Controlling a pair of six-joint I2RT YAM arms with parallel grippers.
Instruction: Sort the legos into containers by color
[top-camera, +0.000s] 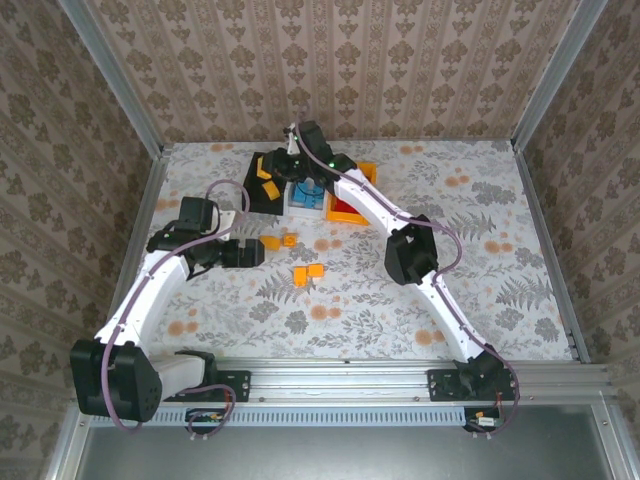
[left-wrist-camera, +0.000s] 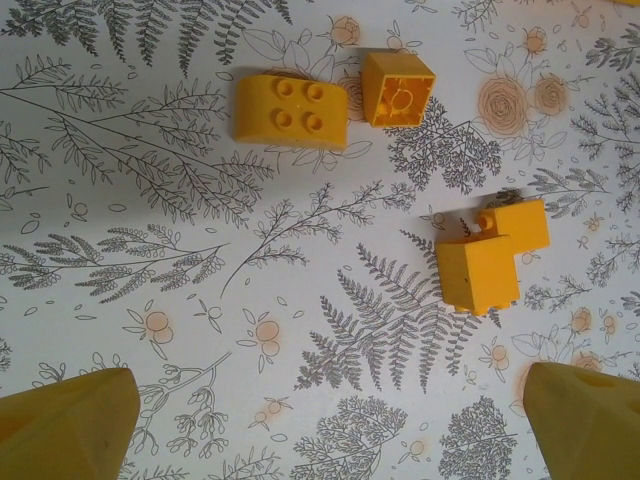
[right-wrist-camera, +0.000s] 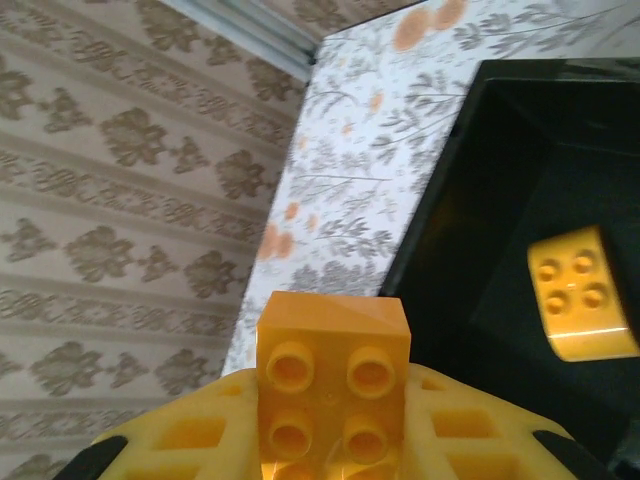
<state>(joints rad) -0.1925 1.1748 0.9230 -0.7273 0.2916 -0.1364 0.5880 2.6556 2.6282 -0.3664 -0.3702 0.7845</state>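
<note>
My right gripper (right-wrist-camera: 335, 420) is shut on a yellow-orange lego (right-wrist-camera: 335, 360) and holds it by the left rim of the black bin (right-wrist-camera: 520, 180), where another yellow lego (right-wrist-camera: 583, 292) lies. From above, that gripper (top-camera: 287, 163) hangs over the black bin (top-camera: 256, 202) at the back. The white bin (top-camera: 303, 207) holds light blue legos, and the orange bin (top-camera: 347, 212) holds red ones. My left gripper (left-wrist-camera: 325, 430) is open over the table, empty, short of several yellow legos: a wide one (left-wrist-camera: 290, 110), an upturned one (left-wrist-camera: 397, 87) and a joined pair (left-wrist-camera: 478, 272).
The three bins stand side by side at the back middle of the floral table cloth (top-camera: 480, 260). Patterned walls and metal rails close in the table. The right arm's elbow (top-camera: 410, 255) stands just right of the loose yellow legos (top-camera: 307, 273).
</note>
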